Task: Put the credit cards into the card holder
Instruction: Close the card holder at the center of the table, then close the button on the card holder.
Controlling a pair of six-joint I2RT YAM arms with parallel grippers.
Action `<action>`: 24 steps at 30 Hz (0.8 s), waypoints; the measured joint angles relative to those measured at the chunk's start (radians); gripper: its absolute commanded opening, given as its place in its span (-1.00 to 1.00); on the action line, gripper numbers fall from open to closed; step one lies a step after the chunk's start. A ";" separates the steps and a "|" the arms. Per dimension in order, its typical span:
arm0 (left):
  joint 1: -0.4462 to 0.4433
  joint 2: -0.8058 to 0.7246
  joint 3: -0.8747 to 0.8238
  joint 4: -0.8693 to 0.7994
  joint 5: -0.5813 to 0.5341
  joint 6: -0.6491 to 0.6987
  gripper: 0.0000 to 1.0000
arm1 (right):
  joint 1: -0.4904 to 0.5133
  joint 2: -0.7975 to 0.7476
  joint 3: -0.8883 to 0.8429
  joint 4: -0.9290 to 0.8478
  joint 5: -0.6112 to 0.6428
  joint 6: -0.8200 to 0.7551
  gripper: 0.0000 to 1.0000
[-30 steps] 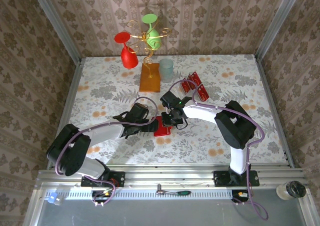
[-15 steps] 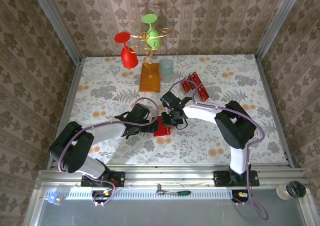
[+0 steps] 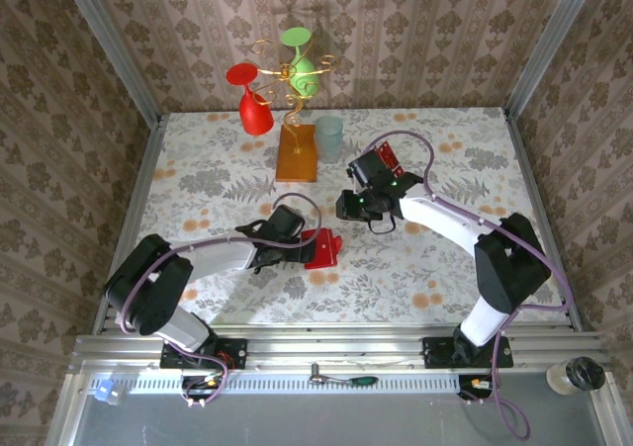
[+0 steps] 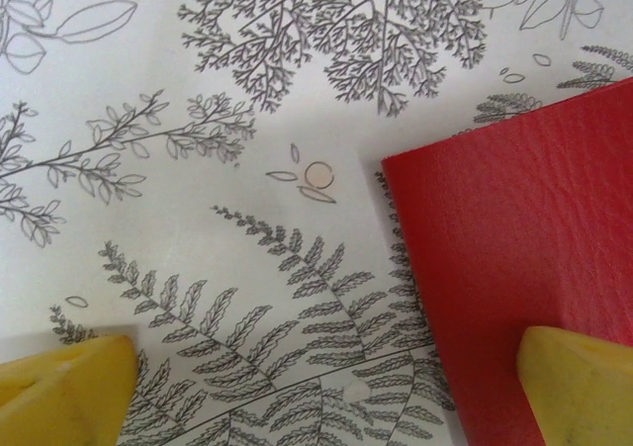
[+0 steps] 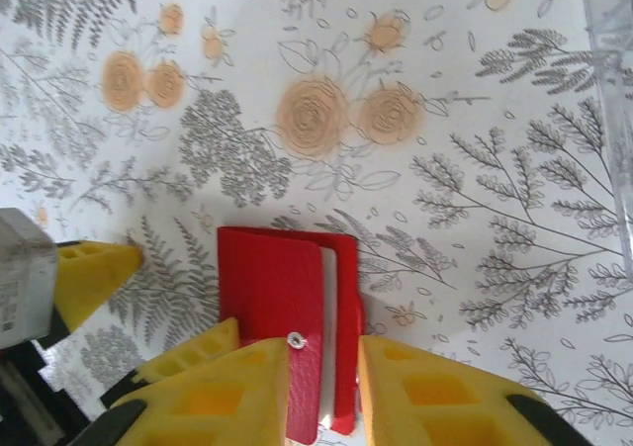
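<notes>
**Card holder.** A flat, roughly square wallet of glossy, grained red material. In the overhead view the card holder (image 3: pixel 323 249) lies on the flower-printed table (image 3: pixel 198 149) a little left of and below the frame's centre. In the right wrist view it (image 5: pixel 282 298) sits at lower centre, folded, with a pale inner layer showing as a thin strip along its right side and a small metal stud near that strip. In the left wrist view its red cover (image 4: pixel 514 238) takes up the right-hand part of the frame.

**Credit cards.** The credit cards (image 3: pixel 385 153) show as red slivers right of centre in the upper half of the overhead view, partly hidden by the right arm. The wall of a clear tray (image 5: pixel 605 80) runs down the upper right edge of the right wrist view.

**Left gripper.** The left gripper (image 3: pixel 305 251) meets the wallet's left edge. Its jaws stand wide apart (image 4: pixel 321 382): one yellow fingertip (image 4: pixel 579 377) lies over the red cover at lower right, the other over bare cloth at lower left. Nothing is clamped between them.

**Right gripper.** The right gripper (image 3: pixel 346 209) hangs above and to the right of the wallet, apart from it. Its yellow fingers (image 5: pixel 425 397) are parted by a narrow gap (image 5: pixel 324 392) through which the wallet shows below; they hold nothing.
</notes>
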 measured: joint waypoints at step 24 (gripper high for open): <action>-0.029 0.010 0.014 -0.013 -0.052 0.014 1.00 | 0.061 0.122 -0.032 -0.022 -0.019 -0.017 -0.64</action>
